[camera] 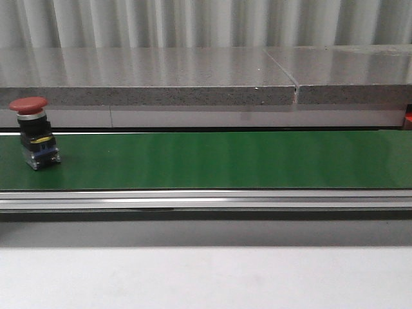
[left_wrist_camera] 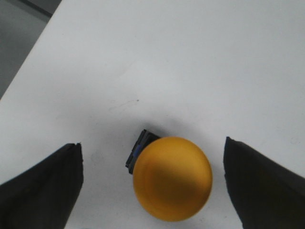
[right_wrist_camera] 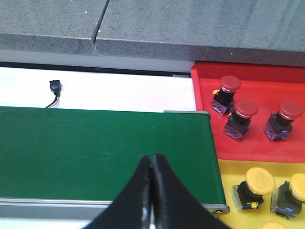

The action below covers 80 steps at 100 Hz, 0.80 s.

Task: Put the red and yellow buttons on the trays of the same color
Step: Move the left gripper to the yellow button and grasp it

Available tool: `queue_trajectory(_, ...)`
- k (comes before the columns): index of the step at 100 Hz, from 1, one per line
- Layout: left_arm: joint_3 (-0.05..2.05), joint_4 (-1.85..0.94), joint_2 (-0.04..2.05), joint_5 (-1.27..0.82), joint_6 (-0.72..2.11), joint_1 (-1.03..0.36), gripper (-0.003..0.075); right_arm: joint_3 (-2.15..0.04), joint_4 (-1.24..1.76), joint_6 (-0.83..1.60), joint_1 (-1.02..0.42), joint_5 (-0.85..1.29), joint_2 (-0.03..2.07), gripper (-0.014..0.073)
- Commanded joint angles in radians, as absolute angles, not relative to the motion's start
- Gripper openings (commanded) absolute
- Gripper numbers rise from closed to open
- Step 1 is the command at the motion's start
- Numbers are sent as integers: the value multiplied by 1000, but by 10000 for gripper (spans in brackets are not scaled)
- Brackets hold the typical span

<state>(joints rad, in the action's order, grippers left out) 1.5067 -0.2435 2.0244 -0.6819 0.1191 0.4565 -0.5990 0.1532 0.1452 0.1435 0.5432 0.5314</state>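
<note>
A red button (camera: pixel 31 130) stands upright at the far left of the green conveyor belt (camera: pixel 225 159). In the left wrist view a yellow button (left_wrist_camera: pixel 171 177) sits on the white table between the wide-apart fingers of my left gripper (left_wrist_camera: pixel 153 181), which is open and touching nothing. My right gripper (right_wrist_camera: pixel 152 162) is shut and empty, above the belt's right end (right_wrist_camera: pixel 95 152). Beside that end lie the red tray (right_wrist_camera: pixel 257 109), holding three red buttons (right_wrist_camera: pixel 240 117), and the yellow tray (right_wrist_camera: pixel 238 176), holding several yellow buttons (right_wrist_camera: pixel 255 186).
A grey stone ledge (camera: pixel 193 77) runs behind the belt. An aluminium rail (camera: pixel 206 199) borders the belt's front, with white table (camera: pixel 206 277) before it. A small black connector with a cable (right_wrist_camera: pixel 55 88) lies on the white surface behind the belt.
</note>
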Motion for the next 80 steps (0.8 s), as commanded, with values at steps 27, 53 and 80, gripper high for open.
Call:
queue_trajectory(27, 1551, -261, 2010, -633, 111, 451, 465, -626, 157, 156, 141, 464, 532, -68)
queue_trajectory(53, 1553, -277, 2006, -660, 113, 451, 48, -626, 157, 156, 141, 464, 532, -68)
queue_trajectory(80, 1553, -284, 1927, -695, 113, 450, -20, -626, 157, 156, 141, 464, 532, -68)
